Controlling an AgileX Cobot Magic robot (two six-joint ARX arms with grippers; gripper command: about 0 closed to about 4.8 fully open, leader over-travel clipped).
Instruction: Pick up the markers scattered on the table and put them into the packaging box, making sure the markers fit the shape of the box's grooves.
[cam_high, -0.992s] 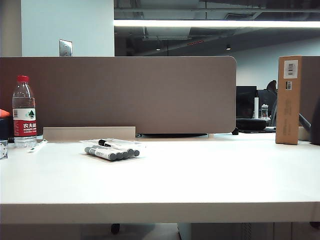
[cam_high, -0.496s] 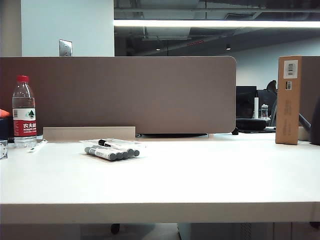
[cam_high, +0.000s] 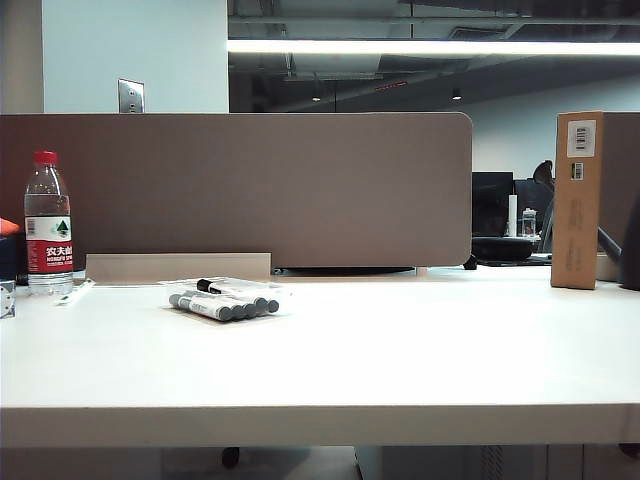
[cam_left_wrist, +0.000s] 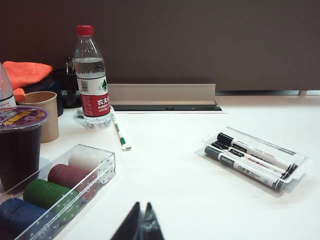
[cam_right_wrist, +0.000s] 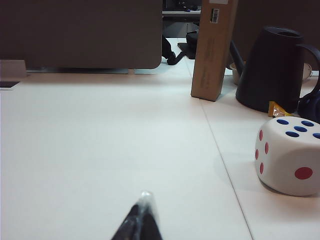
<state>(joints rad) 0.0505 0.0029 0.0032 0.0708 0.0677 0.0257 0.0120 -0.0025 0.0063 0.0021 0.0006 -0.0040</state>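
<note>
Already the markers (cam_left_wrist: 250, 159) lie in the packaging box (cam_left_wrist: 299, 161) left of the table's (cam_high: 400, 350) centre — one crosses the others. Left gripper (cam_left_wrist: 141, 222) and right gripper (cam_right_wrist: 141, 215), both closed and empty, risk shoving the light tray.

The worktop (cam_high: 400, 350) is bare and wide in the middle. On the left stand a bottle (cam_left_wrist: 92, 80), a chip tray (cam_left_wrist: 60, 192) and cups (cam_left_wrist: 20, 145). On the right stand a die (cam_right_wrist: 289, 155), a kettle (cam_right_wrist: 272, 67) and a carton (cam_right_wrist: 214, 47).

grooves (cam_left_wrist: 280, 161) perhaps too faint, left gripper (cam_left_wrist: 141, 223) cut off, right gripper (cam_right_wrist: 141, 218) likewise
</note>
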